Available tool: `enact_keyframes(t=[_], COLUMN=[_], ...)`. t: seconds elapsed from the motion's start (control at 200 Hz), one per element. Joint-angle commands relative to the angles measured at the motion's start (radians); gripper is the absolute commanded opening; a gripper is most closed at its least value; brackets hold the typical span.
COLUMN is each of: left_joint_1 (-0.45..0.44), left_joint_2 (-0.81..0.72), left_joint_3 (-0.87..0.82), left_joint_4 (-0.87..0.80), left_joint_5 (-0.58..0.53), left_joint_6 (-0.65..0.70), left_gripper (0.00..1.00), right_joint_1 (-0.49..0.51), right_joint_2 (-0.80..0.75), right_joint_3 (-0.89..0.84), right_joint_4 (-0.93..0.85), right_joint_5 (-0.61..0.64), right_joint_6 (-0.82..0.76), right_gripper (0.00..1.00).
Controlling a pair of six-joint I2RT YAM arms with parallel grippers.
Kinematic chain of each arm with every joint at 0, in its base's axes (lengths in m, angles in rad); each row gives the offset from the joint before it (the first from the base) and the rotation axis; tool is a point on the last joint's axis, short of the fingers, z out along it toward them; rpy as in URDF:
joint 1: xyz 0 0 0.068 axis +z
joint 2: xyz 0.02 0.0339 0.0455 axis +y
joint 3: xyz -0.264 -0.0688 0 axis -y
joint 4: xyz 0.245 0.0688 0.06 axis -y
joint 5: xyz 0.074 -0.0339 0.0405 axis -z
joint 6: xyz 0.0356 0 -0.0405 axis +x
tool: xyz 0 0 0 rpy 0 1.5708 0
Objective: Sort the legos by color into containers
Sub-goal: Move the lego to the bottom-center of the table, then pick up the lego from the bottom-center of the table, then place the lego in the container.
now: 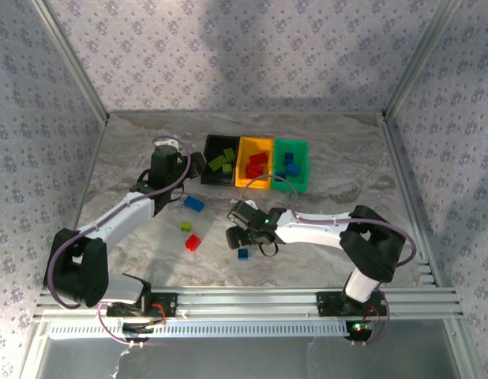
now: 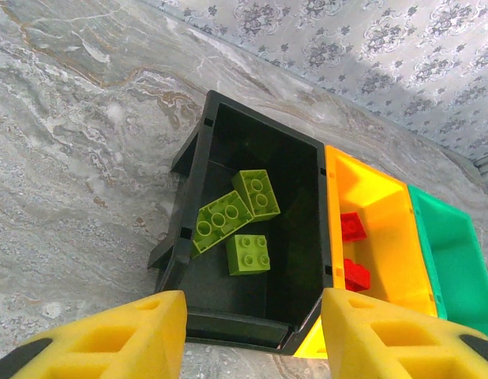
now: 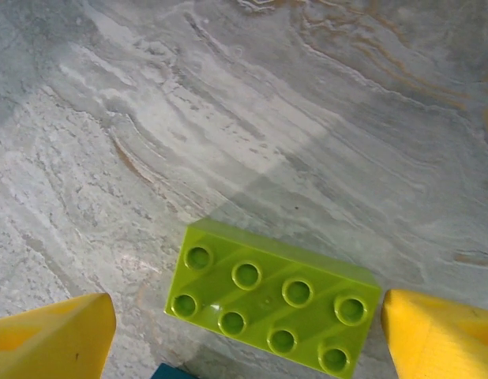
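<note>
Fingers (image 3: 54,339) of right gripper (image 3: 248,316) standing spread, lime lego (image 3: 272,312) lying between them; left gripper (image 2: 252,316) hovering, jaws parted, black container (image 2: 299,205) beyond its fingertips (image 2: 149,316).

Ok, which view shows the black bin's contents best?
Left wrist: it looks straight into the black bin, and the three lime bricks inside are clearly separate. The top view shows the bin small and far away, with its bricks as green blobs.
</note>
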Motion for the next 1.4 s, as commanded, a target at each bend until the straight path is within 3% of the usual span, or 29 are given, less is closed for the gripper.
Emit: enact_keyframes(t=[0.0,0.2,0.42,0.63,0.79,1.134,1.399], left_joint_1=[-0.009,-0.008,-0.007,-0.007,-0.008,0.026,0.048], left_joint_2=[-0.026,-0.034,-0.032,-0.034,-0.048,-0.108,-0.154], left_joint_3=[0.042,0.037,0.038,0.036,0.031,0.016,0.009], left_joint_4=[0.007,0.002,0.003,0.002,-0.004,-0.054,-0.093], left_joint_5=[0.009,-0.005,-0.005,-0.008,-0.011,-0.014,-0.017], left_joint_6=[0.012,0.018,0.019,0.019,0.019,0.014,0.017], left_gripper=[0.48,0.48,0.48,0.48,0.48,0.48,0.48], right_joint_1=[0.009,0.017,0.04,0.029,-0.033,-0.207,-0.294], right_joint_2=[0.048,0.095,0.101,0.081,0.095,0.281,0.487], right_joint_3=[0.037,0.044,0.054,0.11,0.21,0.57,0.961], right_joint_4=[-0.027,-0.085,-0.091,-0.094,-0.074,-0.082,-0.201], right_joint_5=[0.019,0.083,0.118,0.153,0.136,0.021,-0.059], right_joint_6=[0.006,0.025,0.013,-0.032,-0.165,-0.336,-0.4], right_gripper=[0.89,0.83,0.58,0.57,0.57,0.59,0.62])
